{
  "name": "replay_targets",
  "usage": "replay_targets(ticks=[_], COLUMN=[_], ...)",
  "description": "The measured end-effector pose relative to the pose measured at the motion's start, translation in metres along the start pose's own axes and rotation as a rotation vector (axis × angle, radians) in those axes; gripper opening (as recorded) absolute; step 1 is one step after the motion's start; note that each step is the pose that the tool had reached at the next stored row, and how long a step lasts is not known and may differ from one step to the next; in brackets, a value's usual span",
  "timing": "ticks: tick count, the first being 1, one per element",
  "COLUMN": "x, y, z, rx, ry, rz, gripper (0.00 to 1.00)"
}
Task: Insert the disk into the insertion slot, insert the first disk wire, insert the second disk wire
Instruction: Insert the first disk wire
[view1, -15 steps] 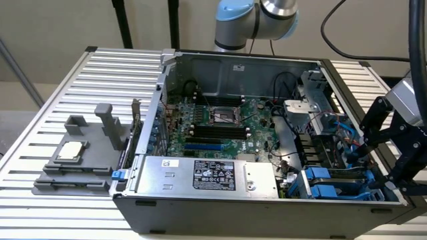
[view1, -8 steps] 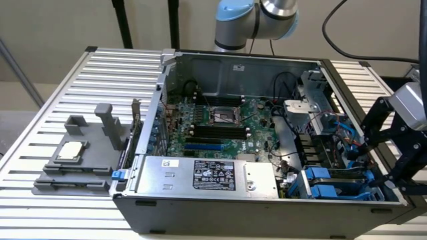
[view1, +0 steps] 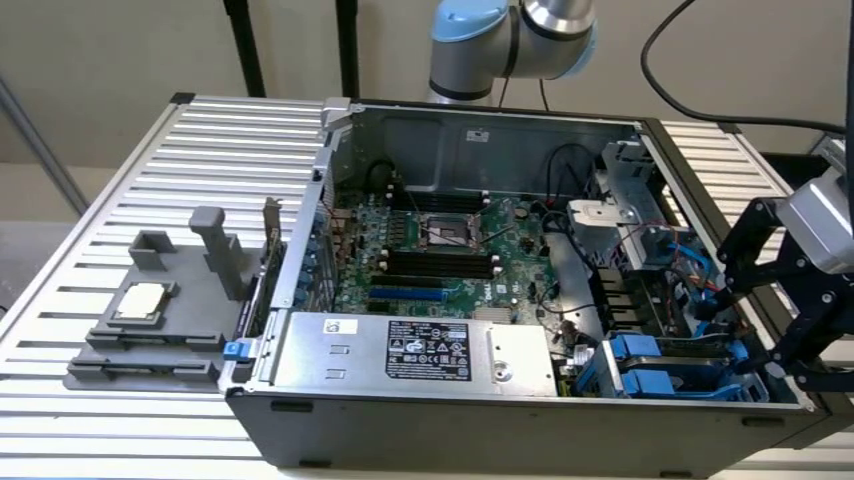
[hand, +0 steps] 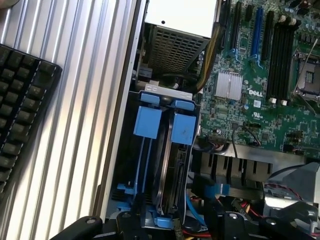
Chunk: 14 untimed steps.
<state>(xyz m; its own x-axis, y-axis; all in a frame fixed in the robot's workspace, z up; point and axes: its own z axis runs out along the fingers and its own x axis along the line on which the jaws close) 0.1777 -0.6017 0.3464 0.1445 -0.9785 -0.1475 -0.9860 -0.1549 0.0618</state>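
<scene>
The insertion slot (view1: 667, 366) (hand: 150, 165) is the blue-railed drive bay at the case's front corner, on the exterior view's right. In the wrist view a grey disk (hand: 173, 182) stands on edge in one half of the bay, under a blue tab (hand: 182, 128). The other half shows bare blue rails. My gripper (view1: 751, 332) (hand: 160, 229) hangs open just above and outside the bay, with nothing between its black fingers (hand: 82, 226). A blue cable (hand: 193, 206) and red wires (hand: 241, 205) lie loose beside the bay.
The open case (view1: 534, 425) rests on a ribbed metal table (view1: 174, 150). Beside the bay sit the grey power-supply box (view1: 414, 350) and the motherboard (view1: 441, 250). A grey fixture (view1: 147, 330) stands on the exterior view's left. A black keyboard (hand: 20, 110) lies on the table.
</scene>
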Motion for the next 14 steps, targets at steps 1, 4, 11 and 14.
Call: replay_targets(ticks=[1,4,11,14], x=[0.0001,0.0006,0.0011,0.0011], y=[-0.0007,-0.003,-0.0055,-0.0055], z=[0.0003,0.0012,0.0021,0.0022], rx=[-0.0001,-0.0004,-0.0013,-0.0019], ry=[-0.0024,-0.0107,-0.0206,-0.022], rz=[-0.003,-0.015,-0.033,-0.038], gripper=[0.58,0.58,0.42,0.33])
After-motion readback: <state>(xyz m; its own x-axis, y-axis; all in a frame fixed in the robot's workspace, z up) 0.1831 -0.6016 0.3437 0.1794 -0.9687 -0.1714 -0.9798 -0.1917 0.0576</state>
